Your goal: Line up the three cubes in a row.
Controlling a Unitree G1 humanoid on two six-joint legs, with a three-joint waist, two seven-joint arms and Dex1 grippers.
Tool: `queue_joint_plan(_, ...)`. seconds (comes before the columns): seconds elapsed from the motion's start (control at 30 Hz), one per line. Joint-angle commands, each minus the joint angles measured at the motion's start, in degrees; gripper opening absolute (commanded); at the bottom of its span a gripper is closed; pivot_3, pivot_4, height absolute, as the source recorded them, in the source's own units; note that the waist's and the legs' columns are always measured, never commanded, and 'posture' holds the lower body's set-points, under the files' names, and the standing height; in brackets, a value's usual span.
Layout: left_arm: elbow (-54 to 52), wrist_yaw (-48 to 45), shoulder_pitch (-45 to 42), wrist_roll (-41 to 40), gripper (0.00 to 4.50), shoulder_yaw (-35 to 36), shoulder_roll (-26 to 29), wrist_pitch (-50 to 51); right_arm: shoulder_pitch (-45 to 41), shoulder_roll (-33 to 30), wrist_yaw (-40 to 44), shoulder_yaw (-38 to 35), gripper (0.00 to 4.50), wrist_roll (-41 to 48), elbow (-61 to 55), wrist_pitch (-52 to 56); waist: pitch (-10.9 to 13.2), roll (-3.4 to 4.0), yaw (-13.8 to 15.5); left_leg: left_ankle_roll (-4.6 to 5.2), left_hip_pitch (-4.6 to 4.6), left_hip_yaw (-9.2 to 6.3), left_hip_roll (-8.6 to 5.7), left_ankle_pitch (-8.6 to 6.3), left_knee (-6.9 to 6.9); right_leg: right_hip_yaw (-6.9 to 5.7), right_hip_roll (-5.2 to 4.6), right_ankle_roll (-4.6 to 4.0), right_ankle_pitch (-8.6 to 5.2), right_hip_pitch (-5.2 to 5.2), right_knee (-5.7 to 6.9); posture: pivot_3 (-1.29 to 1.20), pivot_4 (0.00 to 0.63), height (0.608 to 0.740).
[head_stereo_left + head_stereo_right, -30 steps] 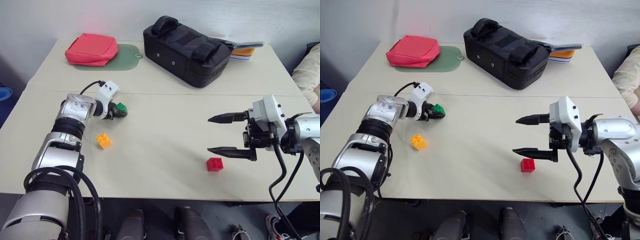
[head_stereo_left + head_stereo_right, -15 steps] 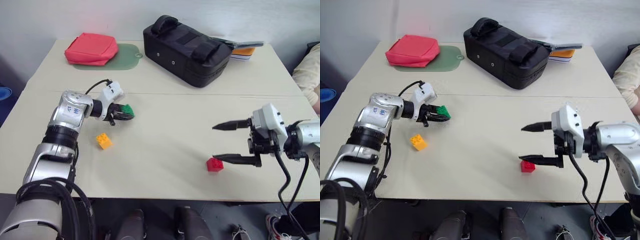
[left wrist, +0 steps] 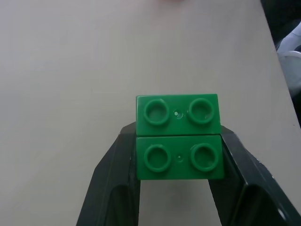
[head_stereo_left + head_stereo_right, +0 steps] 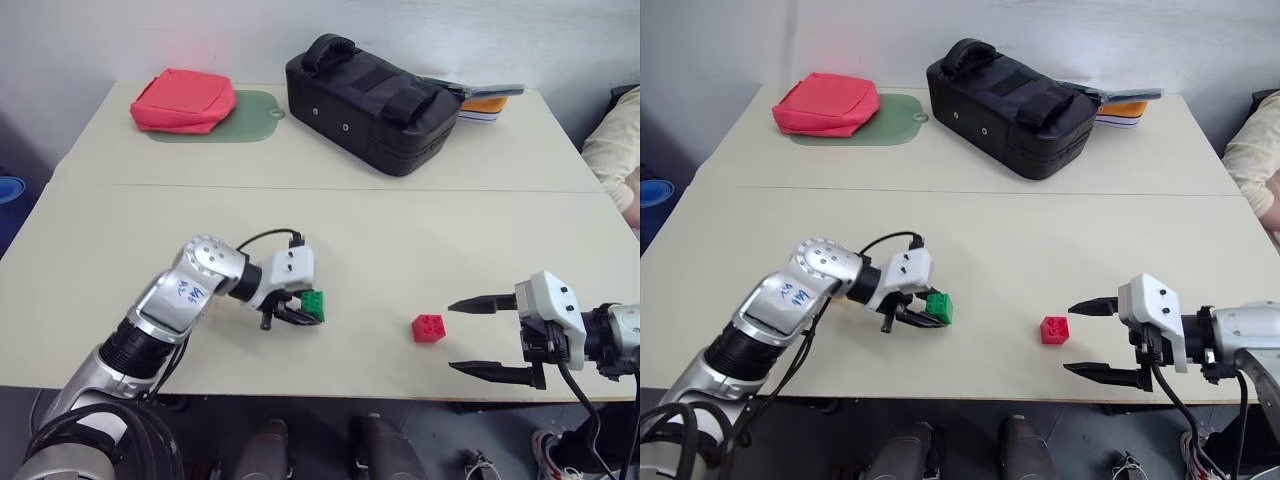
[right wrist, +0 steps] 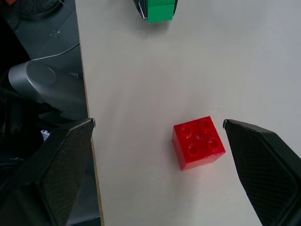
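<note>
A pale bench (image 4: pixel 400 215) carries, at its far side, a large black bag (image 4: pixel 375 100) and a red pouch (image 4: pixel 183 98) resting on a green mat (image 4: pixel 255 112), all well beyond the red cube (image 4: pixel 429 327), which sits near the bench's front edge and serves as the landmark here. To the left of the red cube, near it but apart, the left gripper (image 4: pixel 308 310) has its fingers clenched on the green cube (image 4: pixel 314 304), holding it studs-up; whether it touches the bench cannot be told. Just to the right of the red cube, the right gripper (image 4: pixel 478 337) hangs with its fingers spread wide and released, holding nothing and pointing toward the red cube. The orange-yellow cube cannot be placed from these views. The step in hand appears to be setting the green cube down to begin a row beside the red cube. To do it well, the left arm should lower the green cube flat onto the bench, level with the red cube's near and far faces and square to it, and let go only once it rests steady. The open right fingers should stay off the red cube.
</note>
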Motion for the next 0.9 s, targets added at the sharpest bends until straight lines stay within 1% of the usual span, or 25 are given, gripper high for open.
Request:
queue_joint_plan(0.03, -4.2, 2.9, -0.1, 0.2, 1.52, -0.6, -1.1, 2.0, 1.1, -0.7, 0.9, -2.5, 4.5, 0.3, -2.2, -1.6, 0.0, 0.0, 0.1, 0.0, 0.0, -0.01, 0.0, 0.0, 0.0, 0.0, 0.0, 0.0, 0.0, 0.01, 0.0, 0.0, 0.15, 0.74)
queue_joint_plan(0.1, -5.7, 2.9, 0.0, -0.2, 1.52, -1.2, -0.9, 3.0, 1.2, -0.9, 0.9, -2.8, 4.5, 0.5, -2.3, -1.6, 0.0, 0.0, 0.1, 0.0, 0.0, -0.02, -0.01, 0.01, 0.0, 0.0, 0.0, 0.0, 0.0, 0.01, -0.01, 0.0, 0.15, 0.74)
queue_joint_plan(0.2, -5.1, 4.6, -0.6, 0.7, 1.52, -2.1, -1.4, 3.6, 0.9, -1.1, 1.0, -2.9, 4.5, 0.8, -2.4, -1.4, 0.0, 0.0, 0.1, 0.0, 0.01, -0.02, -0.02, 0.01, 0.0, 0.0, -0.01, 0.0, 0.0, 0.01, -0.06, 0.0, 0.15, 0.74)
queue_joint_plan(0.37, -2.0, 6.8, -3.1, 1.2, 1.52, -3.2, -4.4, 2.9, 0.3, -1.2, 0.7, -2.8, 4.5, 0.5, -2.3, -1.3, 0.0, 0.0, 0.4, 0.01, 0.02, -0.02, -0.03, 0.01, 0.01, 0.0, -0.01, 0.01, 0.01, 0.03, -0.27, 0.0, 0.15, 0.74)
queue_joint_plan(0.7, 0.1, 5.9, -5.5, 2.8, 1.52, -8.0, -5.8, 1.4, -0.2, -1.1, 0.2, -2.3, 4.5, 0.2, -2.8, -1.5, 0.0, 0.0, 1.2, 0.01, 0.01, -0.02, -0.05, 0.02, 0.02, 0.0, 0.0, 0.03, 0.02, 0.03, -0.3, 0.0, 0.15, 0.74)
queue_joint_plan(0.9, 2.6, 5.8, -6.4, 3.3, 1.52, -8.4, -6.6, -0.1, -0.7, -0.9, -0.5, -2.1, 4.5, 0.3, -3.2, -1.1, 0.0, 0.0, 1.3, 0.02, 0.01, -0.02, -0.06, 0.02, 0.02, 0.0, -0.01, 0.03, 0.02, 0.03, -0.31, 0.0, 0.15, 0.74)
